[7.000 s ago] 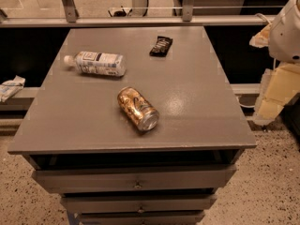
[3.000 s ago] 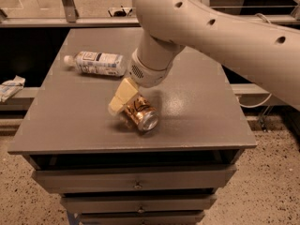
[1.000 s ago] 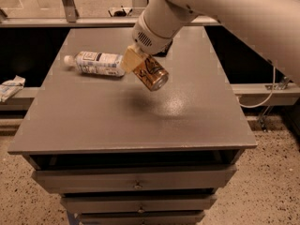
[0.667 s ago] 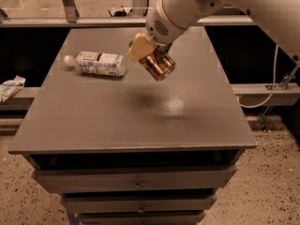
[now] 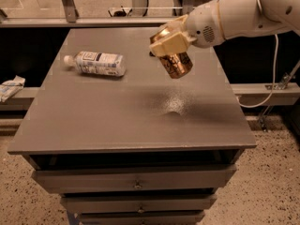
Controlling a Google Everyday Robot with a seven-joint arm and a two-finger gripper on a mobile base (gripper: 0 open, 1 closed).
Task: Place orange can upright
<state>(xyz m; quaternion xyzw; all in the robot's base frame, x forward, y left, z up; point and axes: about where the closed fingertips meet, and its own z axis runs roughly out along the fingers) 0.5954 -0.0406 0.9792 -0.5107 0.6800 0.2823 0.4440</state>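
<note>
The orange can [image 5: 174,62] is a shiny orange-gold drink can, held tilted in the air above the middle right of the grey table [image 5: 117,116]. My gripper [image 5: 169,43] is shut on the can, with its cream fingers [image 5: 167,45] clamped over the can's upper part. The white arm reaches in from the upper right. The can's lower end points down and to the right, well clear of the tabletop. Its shadow falls on the table below it.
A clear plastic bottle with a white label [image 5: 95,63] lies on its side at the table's back left. A crumpled white wrapper [image 5: 10,87] lies on a ledge to the left. Drawers [image 5: 136,184] sit under the tabletop. Railings run behind the table.
The gripper came in, closed on the can lying on the table, and lifted it. Over the last second it has carried the can up and to the right.
</note>
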